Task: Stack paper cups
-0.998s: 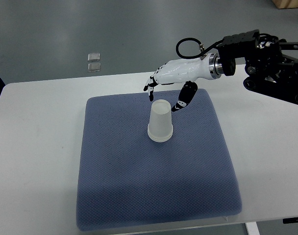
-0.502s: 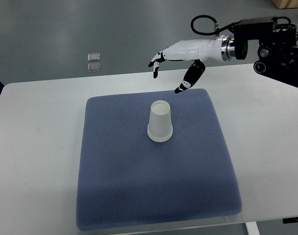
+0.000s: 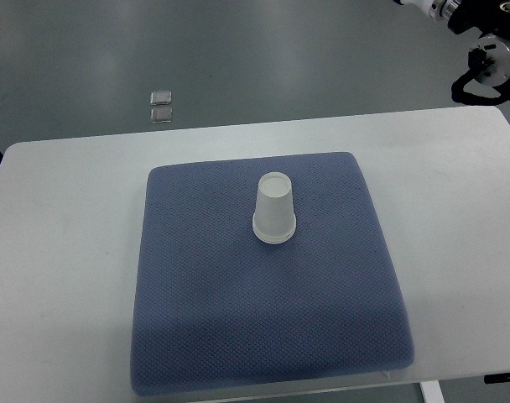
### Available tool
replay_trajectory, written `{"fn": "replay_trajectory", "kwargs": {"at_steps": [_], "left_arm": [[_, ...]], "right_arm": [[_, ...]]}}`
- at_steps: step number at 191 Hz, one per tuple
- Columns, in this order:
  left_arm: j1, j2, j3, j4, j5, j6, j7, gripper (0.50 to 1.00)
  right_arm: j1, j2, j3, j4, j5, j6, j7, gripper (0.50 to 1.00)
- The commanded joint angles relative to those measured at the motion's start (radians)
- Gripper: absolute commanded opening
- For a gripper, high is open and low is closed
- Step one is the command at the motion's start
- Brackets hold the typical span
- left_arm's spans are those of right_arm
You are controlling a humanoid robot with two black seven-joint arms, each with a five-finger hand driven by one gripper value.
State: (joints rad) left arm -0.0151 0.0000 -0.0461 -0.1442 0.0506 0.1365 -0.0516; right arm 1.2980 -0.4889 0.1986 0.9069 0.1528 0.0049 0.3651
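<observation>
A white paper cup stack (image 3: 274,208) stands upside down on the blue mat (image 3: 263,319), a little above the mat's middle. Nothing touches it. Only the black joints, silver wrist and part of the white hand of my right arm (image 3: 488,50) show at the top right corner, well away from the cup; its fingers are out of the picture. My left arm does not show at all.
The mat lies on a white table (image 3: 62,252), whose far edge runs along the top of the mat area. Two small clear squares (image 3: 161,105) lie on the grey floor beyond the table.
My right hand has pulled back up and to the right, away from the cup, and has mostly left the picture. The cup has stayed where it was.
</observation>
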Motion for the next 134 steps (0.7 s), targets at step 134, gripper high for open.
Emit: {"fn": "replay_trajectory", "kwargs": {"at_steps": [134], "left_arm": [[0.001, 0.0, -0.001, 0.0, 0.0, 0.0, 0.001, 1.0]], "right_arm": [[-0.273, 0.156, 0.004, -0.126, 0.278, -0.065, 0.086, 0.905]]}}
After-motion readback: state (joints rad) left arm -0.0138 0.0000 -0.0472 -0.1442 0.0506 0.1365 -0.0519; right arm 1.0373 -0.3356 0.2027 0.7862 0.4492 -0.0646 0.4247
